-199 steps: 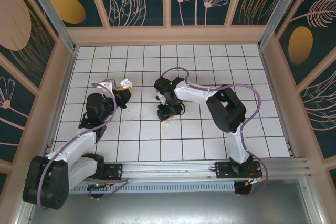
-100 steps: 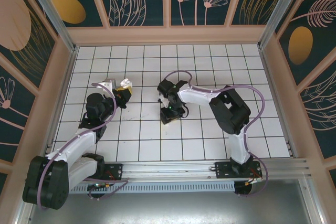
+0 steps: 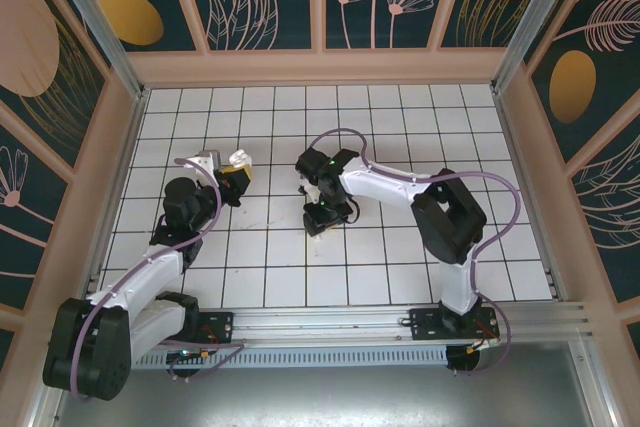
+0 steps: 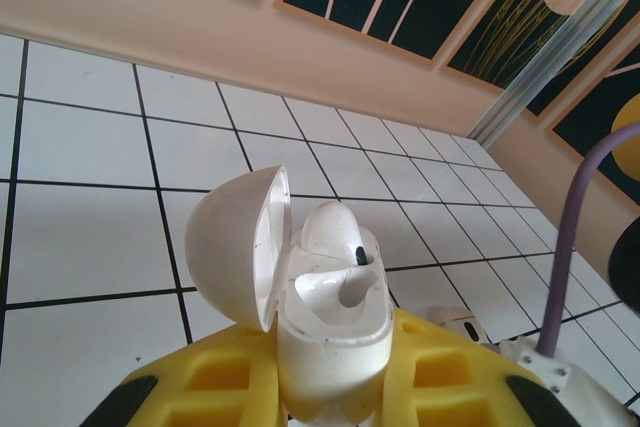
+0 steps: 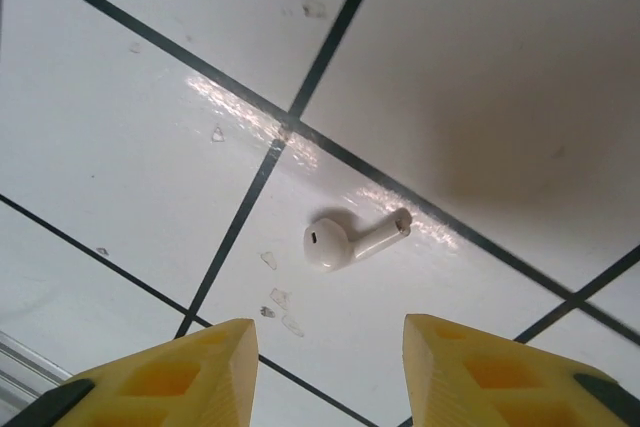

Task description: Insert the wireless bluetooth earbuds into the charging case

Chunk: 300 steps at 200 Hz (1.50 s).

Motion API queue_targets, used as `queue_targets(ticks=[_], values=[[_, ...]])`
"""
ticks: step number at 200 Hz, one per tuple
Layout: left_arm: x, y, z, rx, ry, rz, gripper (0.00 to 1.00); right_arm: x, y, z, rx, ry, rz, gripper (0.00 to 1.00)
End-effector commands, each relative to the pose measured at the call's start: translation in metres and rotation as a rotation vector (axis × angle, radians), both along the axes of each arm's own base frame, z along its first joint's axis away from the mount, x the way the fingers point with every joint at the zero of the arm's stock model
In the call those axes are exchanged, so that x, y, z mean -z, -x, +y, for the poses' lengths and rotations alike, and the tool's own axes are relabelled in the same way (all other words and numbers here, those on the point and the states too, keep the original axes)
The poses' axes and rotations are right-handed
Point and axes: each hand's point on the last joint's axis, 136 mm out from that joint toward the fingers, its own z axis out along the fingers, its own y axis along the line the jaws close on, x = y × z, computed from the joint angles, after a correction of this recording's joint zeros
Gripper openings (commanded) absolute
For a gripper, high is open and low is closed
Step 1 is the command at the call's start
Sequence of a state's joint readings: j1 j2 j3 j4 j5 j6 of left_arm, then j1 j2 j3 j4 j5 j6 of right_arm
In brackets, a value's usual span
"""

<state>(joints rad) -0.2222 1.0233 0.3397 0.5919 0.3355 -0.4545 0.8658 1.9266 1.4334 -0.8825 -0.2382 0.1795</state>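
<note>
The left gripper (image 4: 335, 379) is pinched tight on the charging case (image 4: 335, 322), holding it upright with its lid (image 4: 238, 247) flipped open and one earbud (image 4: 335, 229) seated inside. The right gripper (image 5: 325, 352) hangs with jaws spread above the second earbud (image 5: 340, 240), which lies on its side on the glossy tiles (image 5: 480, 67). I'd worry that smooth bud squirts sideways if the fingers close off-centre, or gets caught crooked by its stem. Only tiny flecks (image 5: 280, 299) lie near it; nothing blocks the way down
</note>
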Motion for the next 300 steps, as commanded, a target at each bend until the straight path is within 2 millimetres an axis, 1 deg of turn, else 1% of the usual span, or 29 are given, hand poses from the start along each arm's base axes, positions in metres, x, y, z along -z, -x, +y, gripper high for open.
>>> queue_targets(ticks=[1,14,26,39,48,57,66,83,100,124,150,183,210,233,268,300], values=[[-0.009,0.001,0.001,0.0,0.013,-0.022,0.17,-0.022,-0.012,0.005,-0.168,-0.039,-0.162,0.45],[-0.011,0.001,0.0,0.006,0.01,-0.026,0.17,-0.03,-0.02,0.005,-0.288,-0.079,-0.277,0.5],[-0.012,0.0,0.0,0.01,0.008,-0.028,0.17,-0.047,-0.025,0.009,-0.42,-0.142,-0.379,0.55],[-0.012,0.001,-0.001,0.016,0.004,-0.028,0.17,-0.062,-0.027,0.012,-0.57,-0.199,-0.46,0.56],[-0.012,0.0,-0.001,0.013,0.004,-0.028,0.17,-0.07,-0.022,0.013,-0.695,-0.252,-0.493,0.56],[-0.011,0.001,-0.001,0.012,0.006,-0.028,0.17,-0.074,-0.012,0.013,-0.843,-0.304,-0.516,0.55],[-0.011,0.001,0.0,0.01,0.008,-0.028,0.17,-0.074,-0.005,0.011,-0.988,-0.33,-0.561,0.53],[-0.009,0.001,0.0,0.008,0.006,-0.024,0.17,-0.06,0.007,0.002,-1.239,-0.319,-0.597,0.52],[-0.008,0.002,0.0,0.01,0.004,-0.021,0.17,-0.042,0.006,-0.004,-1.377,-0.261,-0.588,0.51],[-0.003,0.002,-0.001,0.012,0.005,-0.01,0.17,-0.026,0.001,0.002,-1.474,-0.205,-0.569,0.47],[0.0,0.001,-0.002,0.016,0.013,-0.004,0.17,-0.012,-0.004,0.01,-1.557,-0.182,-0.586,0.46],[0.002,0.001,-0.001,0.014,0.011,0.001,0.17,0.004,-0.004,0.013,-1.649,-0.16,-0.576,0.43],[0.004,0.001,-0.002,0.018,0.01,0.006,0.17,0.01,-0.005,0.016,-1.684,-0.163,-0.581,0.42],[0.004,0.001,-0.002,0.016,0.01,0.007,0.17,0.014,-0.002,0.016,-1.702,-0.174,-0.566,0.41],[0.006,0.0,-0.002,0.018,0.01,0.012,0.17,0.022,0.002,0.014,-1.707,-0.177,-0.545,0.4],[0.005,0.0,-0.002,0.019,0.01,0.012,0.17,0.027,0.002,0.015,-1.7,-0.18,-0.539,0.38]])
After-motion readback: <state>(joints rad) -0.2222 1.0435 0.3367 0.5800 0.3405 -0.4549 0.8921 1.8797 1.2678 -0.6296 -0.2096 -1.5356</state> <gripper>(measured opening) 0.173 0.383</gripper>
